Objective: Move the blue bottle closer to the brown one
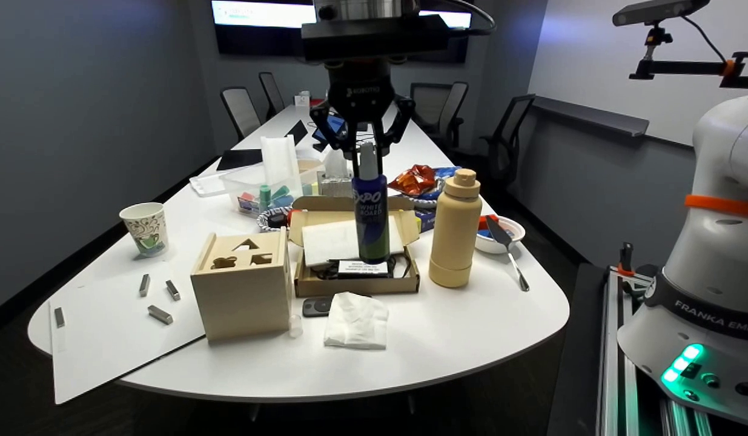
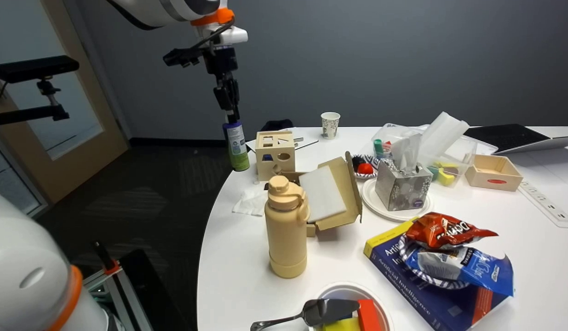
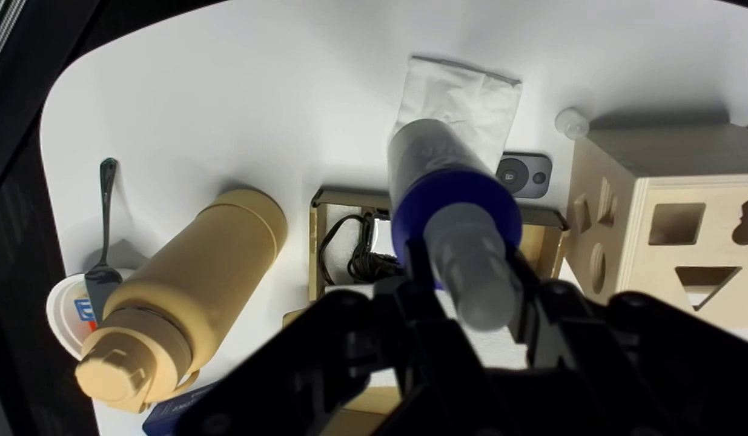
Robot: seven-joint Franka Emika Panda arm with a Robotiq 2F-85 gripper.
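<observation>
Cardboard walls (image 1: 355,286) should be cleared when the blue bottle (image 1: 372,221), held off the desk (image 1: 470,345) and pinched by its cap in the gripper (image 1: 367,164), is carried toward the brown bottle (image 1: 456,236), then lowered upright beside it.

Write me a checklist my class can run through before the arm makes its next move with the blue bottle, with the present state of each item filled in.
1. Hold on the blue bottle: ok; the gripper has it by its cap.
2. Lift off the table: ok; it hangs in the air.
3. Stance of the brown bottle: ok; upright in both exterior views.
4. Closeness of the two bottles: not ok; a gap separates them.
5. Safe to release here: not ok, I'd judge; the napkin and open cardboard box appear below or nearby.
6. Firmness of grip: cannot tell; the pictures show no force.
</observation>
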